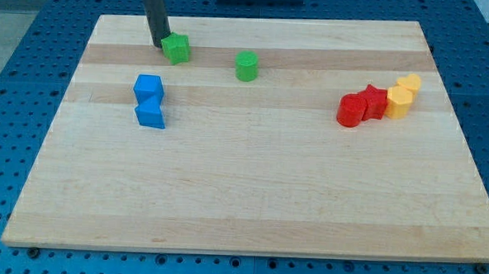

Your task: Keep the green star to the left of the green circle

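The green star point(177, 48) lies near the view's top left of the wooden board. The green circle point(247, 65) stands to its right, a clear gap between them. My tip point(159, 44) is at the star's left edge, touching or nearly touching it. The dark rod rises from there out of the view's top.
Two blue blocks point(149, 100) sit together below the star. A red cylinder point(350, 110), a red star point(373, 102) and two yellow blocks point(402, 95) form a touching row at the view's right. The wooden board point(242, 195) lies on a blue perforated table.
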Motion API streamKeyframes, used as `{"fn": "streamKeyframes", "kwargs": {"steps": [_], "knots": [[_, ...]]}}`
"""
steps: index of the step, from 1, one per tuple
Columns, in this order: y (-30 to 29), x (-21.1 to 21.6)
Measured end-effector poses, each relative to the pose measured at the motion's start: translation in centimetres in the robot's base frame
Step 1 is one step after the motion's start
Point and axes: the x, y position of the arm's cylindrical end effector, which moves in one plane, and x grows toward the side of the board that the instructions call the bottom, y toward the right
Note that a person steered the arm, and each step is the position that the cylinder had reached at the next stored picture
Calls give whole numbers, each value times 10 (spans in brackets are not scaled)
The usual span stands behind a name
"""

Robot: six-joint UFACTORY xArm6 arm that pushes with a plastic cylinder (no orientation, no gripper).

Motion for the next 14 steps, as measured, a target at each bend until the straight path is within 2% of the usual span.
{"fn": "streamKeyframes", "kwargs": {"steps": [6,9,14], "knots": [[13,36],[18,-15],[39,34]]}}
